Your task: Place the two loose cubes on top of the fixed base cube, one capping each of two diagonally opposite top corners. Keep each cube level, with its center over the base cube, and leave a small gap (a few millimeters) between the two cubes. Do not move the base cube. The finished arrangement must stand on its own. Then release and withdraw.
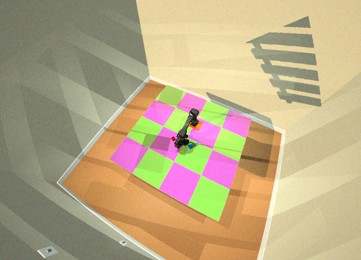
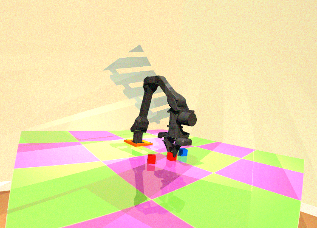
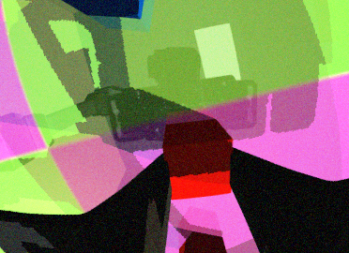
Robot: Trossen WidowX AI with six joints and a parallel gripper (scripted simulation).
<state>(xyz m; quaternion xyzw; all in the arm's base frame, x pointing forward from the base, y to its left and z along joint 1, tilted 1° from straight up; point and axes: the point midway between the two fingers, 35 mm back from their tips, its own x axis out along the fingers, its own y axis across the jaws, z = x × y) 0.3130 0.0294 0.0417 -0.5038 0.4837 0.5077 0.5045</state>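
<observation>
Three small cubes sit on the checkered floor in front of the arm. My gripper (image 2: 173,153) (image 1: 179,145) (image 3: 196,156) is down at the floor, and its dark fingers press on both sides of the middle red cube (image 2: 171,157) (image 3: 199,171), which rests on a pink tile. A second red cube (image 2: 151,159) (image 1: 172,138) stands apart to the left. A blue cube (image 2: 182,151) (image 1: 190,145) (image 3: 100,2) stands apart just to the right, on a green tile. In the top view the arm hides the gripped cube.
The arm's orange mounting plate (image 2: 138,142) (image 1: 195,125) lies behind the cubes. The pink and green checkered mat (image 1: 203,199) sits on a wooden floor (image 1: 116,216) enclosed by walls. Shadows of the arm fall across the tiles.
</observation>
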